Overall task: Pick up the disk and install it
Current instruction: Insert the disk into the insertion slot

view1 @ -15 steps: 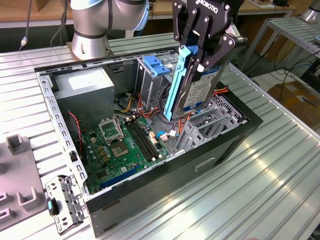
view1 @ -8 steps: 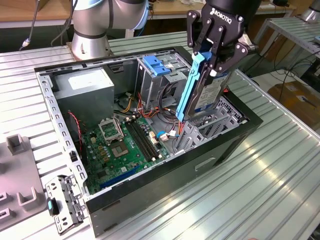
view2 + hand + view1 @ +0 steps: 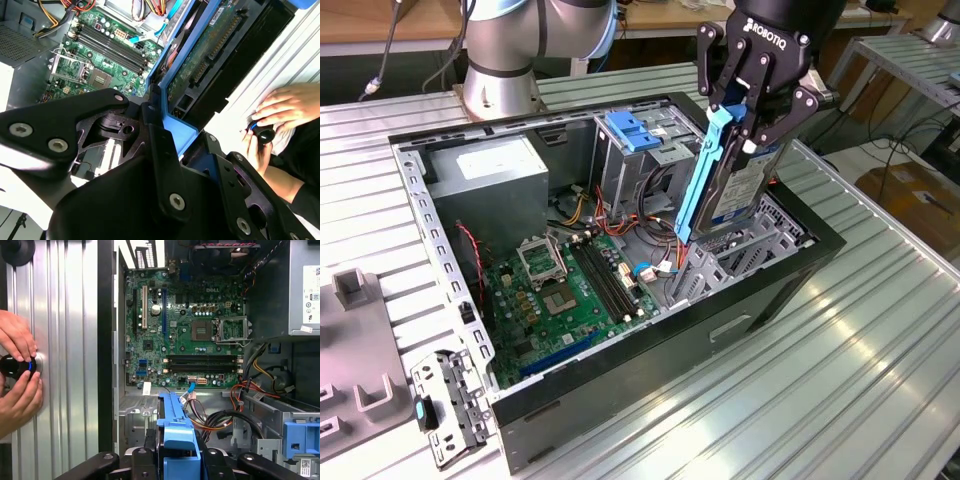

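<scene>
The disk [image 3: 738,190] stands on edge, a dark hard drive with a white and blue label and a blue side rail [image 3: 701,180]. My gripper [image 3: 748,118] is shut on its upper end, one black finger on each side. The disk's lower end dips into the open computer case [image 3: 775,300], just above the grey metal bay [image 3: 720,262] near the case's front wall. In the second wrist view the disk's green circuit board [image 3: 212,47] and blue rail [image 3: 172,117] run away from my fingers [image 3: 156,135]. In the first wrist view the blue rail [image 3: 176,427] sits between my fingers [image 3: 142,460].
The green motherboard [image 3: 570,290] lies on the case floor, with a grey power supply [image 3: 485,172] at the back. A blue latch [image 3: 640,130] tops the metal cage. Loose cables [image 3: 235,415] run beside the bay. A person's hands [image 3: 17,365] hold a black knob outside the case.
</scene>
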`<state>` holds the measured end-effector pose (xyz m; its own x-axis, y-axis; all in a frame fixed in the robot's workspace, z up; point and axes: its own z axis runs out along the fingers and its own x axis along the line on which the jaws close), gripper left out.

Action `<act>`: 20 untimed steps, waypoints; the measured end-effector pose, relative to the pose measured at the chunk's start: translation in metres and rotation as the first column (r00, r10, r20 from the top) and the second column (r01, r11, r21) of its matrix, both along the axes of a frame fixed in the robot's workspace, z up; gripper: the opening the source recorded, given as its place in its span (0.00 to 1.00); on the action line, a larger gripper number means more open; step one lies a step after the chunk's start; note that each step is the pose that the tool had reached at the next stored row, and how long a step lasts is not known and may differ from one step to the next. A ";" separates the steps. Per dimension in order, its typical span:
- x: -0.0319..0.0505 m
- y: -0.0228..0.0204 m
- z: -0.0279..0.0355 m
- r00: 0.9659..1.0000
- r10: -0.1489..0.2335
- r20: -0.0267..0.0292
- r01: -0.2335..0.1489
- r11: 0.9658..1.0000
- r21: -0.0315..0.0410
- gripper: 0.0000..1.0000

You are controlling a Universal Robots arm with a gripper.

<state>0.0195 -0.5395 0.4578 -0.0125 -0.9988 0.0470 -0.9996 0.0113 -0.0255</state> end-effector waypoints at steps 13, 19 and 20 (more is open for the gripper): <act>0.0137 -0.0072 -0.0017 1.000 0.000 0.000 0.000 1.000 -0.001 0.37; 0.0294 -0.0120 -0.0079 1.000 0.000 0.000 0.000 1.000 -0.001 0.37; 0.0308 -0.0131 -0.0092 1.000 0.000 0.000 0.000 1.000 -0.001 0.37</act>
